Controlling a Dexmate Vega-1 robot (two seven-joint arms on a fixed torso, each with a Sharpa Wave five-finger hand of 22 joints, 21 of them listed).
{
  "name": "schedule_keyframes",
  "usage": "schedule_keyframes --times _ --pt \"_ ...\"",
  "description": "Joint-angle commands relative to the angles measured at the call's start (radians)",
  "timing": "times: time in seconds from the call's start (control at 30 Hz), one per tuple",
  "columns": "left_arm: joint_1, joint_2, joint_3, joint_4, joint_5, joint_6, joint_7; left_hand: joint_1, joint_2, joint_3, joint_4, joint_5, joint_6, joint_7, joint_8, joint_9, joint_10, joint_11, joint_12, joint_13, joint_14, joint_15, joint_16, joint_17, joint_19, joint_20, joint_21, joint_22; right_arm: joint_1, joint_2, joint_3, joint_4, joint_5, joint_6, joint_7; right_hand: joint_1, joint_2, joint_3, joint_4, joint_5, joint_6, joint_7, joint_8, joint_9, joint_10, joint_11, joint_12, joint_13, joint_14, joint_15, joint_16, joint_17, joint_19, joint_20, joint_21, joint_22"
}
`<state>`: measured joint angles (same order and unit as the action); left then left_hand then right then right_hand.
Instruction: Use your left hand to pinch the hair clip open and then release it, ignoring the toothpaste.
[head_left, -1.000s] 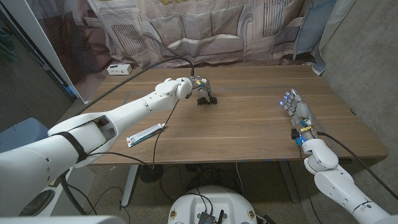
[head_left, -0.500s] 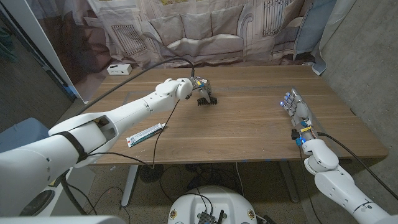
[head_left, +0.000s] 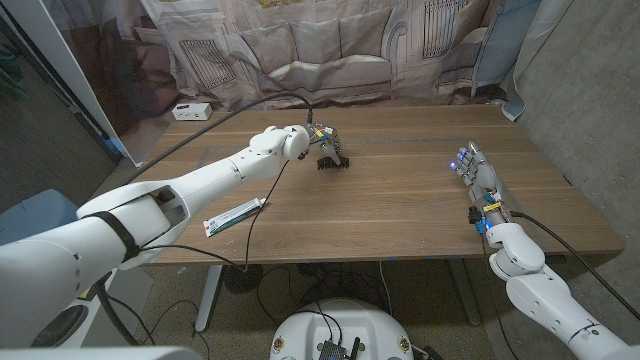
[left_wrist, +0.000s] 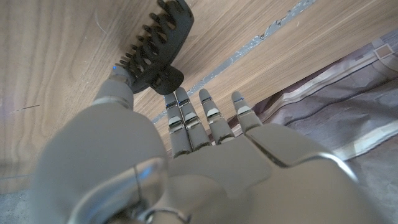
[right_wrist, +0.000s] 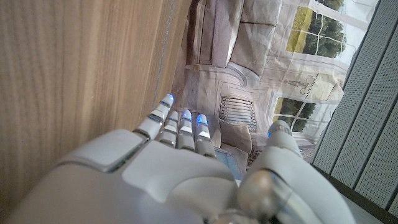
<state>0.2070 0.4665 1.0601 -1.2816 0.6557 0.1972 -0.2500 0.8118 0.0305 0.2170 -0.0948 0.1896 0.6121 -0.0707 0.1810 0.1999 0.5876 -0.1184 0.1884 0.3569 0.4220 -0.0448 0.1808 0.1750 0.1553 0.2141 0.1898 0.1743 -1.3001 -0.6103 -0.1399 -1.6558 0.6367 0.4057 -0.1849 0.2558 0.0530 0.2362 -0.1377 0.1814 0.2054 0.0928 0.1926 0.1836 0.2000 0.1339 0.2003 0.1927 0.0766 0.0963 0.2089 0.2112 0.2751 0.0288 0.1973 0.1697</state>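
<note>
Toothpaste (head_left: 236, 215), slim white tube, lies untouched near bench (head_left: 400, 215) front-left edge; left hand (head_left: 318, 139) at far centre; thumb on black plastic toothed hair clip (head_left: 332, 160); other fingers (left_wrist: 205, 118) straight alongside; firm pinch unclear; right hand (head_left: 472, 170) well apart, fingers straight, holding nothing; wood-grain bench.

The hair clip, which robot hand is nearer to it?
Left. The left robot hand is right at the hair clip, thumb touching it; the right robot hand stands far across the table.
</note>
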Motion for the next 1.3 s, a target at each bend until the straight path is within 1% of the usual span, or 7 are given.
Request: schedule_keyframes --times 0.03,0.33,0.47,0.77,1.03,1.17,1.3 --pt "0.002 0.003 -0.012 0.002 -0.020 -0.006 -0.004 -0.028 0.002 -0.003 0.015 -0.004 -0.030 0.011 -0.002 0.001 -0.031 0.010 -0.001 -0.004 -0.019 -0.005 -0.002 0.005 -0.014 0.002 -0.003 0.005 0.002 0.001 -0.001 -0.003 -0.005 -0.004 -0.004 0.006 0.000 0.000 0.000 -0.004 0.010 0.000 0.002 0.003 0.007 0.003 0.001 0.004 0.005 0.001 0.003 0.006 0.002 0.001 -0.002 0.004" --pt "0.018 0.015 -0.028 -0.014 -0.032 -0.013 0.028 -0.081 0.011 -0.015 0.038 -0.006 -0.075 0.027 -0.003 0.000 -0.075 0.028 0.001 -0.013 -0.048 0.013 -0.001 0.007 -0.036 0.002 -0.004 0.006 0.003 0.000 -0.004 -0.004 -0.006 -0.009 -0.006 0.006 -0.001 -0.001 0.000 -0.004 0.011 -0.001 0.003 0.003 0.008 0.002 0.002 0.004 0.005 0.000 0.003 0.006 0.001 0.002 -0.003 0.004" --pt "0.019 0.013 -0.033 -0.006 -0.046 -0.023 0.026 -0.109 0.016 -0.019 0.046 -0.005 -0.129 0.024 -0.007 -0.002 -0.127 0.039 -0.003 -0.022 -0.080 0.019 -0.004 0.007 -0.066 0.002 -0.007 0.006 0.002 -0.002 -0.003 -0.007 -0.008 -0.011 -0.009 0.006 -0.001 -0.001 -0.001 -0.004 0.011 -0.002 0.003 0.003 0.008 0.002 0.001 0.004 0.005 0.001 0.003 0.006 0.000 0.002 -0.003 0.004" --pt "0.029 0.025 -0.049 -0.012 -0.067 -0.043 0.047 -0.185 0.014 -0.043 0.076 -0.008 -0.205 0.059 -0.007 -0.006 -0.196 0.075 -0.001 -0.036 -0.126 0.039 0.000 0.010 -0.108 0.002 -0.007 0.007 0.005 -0.004 -0.005 -0.011 -0.012 -0.016 -0.011 0.006 -0.001 -0.002 0.000 -0.004 0.012 -0.002 0.003 0.003 0.008 0.000 0.001 0.004 0.005 0.001 0.003 0.006 0.000 0.002 -0.003 0.004" --pt "0.081 0.065 -0.093 -0.085 -0.079 -0.023 0.104 -0.223 0.008 -0.055 0.085 -0.004 -0.290 0.052 -0.011 -0.008 -0.265 0.096 -0.003 -0.049 -0.171 0.053 -0.003 0.009 -0.122 0.000 -0.002 0.007 0.037 0.003 -0.012 0.005 -0.039 -0.012 -0.024 0.006 -0.002 -0.002 -0.001 -0.004 0.011 -0.002 0.002 0.003 0.007 0.001 0.001 0.004 0.004 0.000 0.002 0.006 0.000 0.001 -0.003 0.004" --pt "0.135 0.092 -0.128 -0.149 -0.085 -0.009 0.169 -0.231 0.009 -0.056 0.085 -0.003 -0.331 0.081 -0.014 -0.009 -0.286 0.100 -0.001 -0.055 -0.185 0.057 -0.002 0.008 -0.131 0.000 -0.002 0.007 0.064 0.008 -0.023 0.019 -0.049 -0.012 -0.022 0.006 -0.002 -0.002 -0.001 -0.004 0.011 -0.002 0.002 0.003 0.008 0.001 0.001 0.004 0.004 0.000 0.003 0.006 0.001 0.001 -0.002 0.004" --pt "0.186 0.119 -0.154 -0.227 -0.062 0.025 0.223 -0.234 0.011 -0.056 0.084 -0.003 -0.347 0.092 -0.011 -0.010 -0.299 0.103 0.000 -0.058 -0.198 0.057 -0.003 0.008 -0.135 0.000 -0.001 0.007 0.085 0.010 -0.030 0.026 -0.051 -0.007 -0.010 0.006 -0.002 -0.003 -0.001 -0.004 0.012 -0.002 0.002 0.003 0.007 0.000 0.001 0.004 0.005 0.000 0.003 0.006 0.002 0.001 -0.002 0.004"
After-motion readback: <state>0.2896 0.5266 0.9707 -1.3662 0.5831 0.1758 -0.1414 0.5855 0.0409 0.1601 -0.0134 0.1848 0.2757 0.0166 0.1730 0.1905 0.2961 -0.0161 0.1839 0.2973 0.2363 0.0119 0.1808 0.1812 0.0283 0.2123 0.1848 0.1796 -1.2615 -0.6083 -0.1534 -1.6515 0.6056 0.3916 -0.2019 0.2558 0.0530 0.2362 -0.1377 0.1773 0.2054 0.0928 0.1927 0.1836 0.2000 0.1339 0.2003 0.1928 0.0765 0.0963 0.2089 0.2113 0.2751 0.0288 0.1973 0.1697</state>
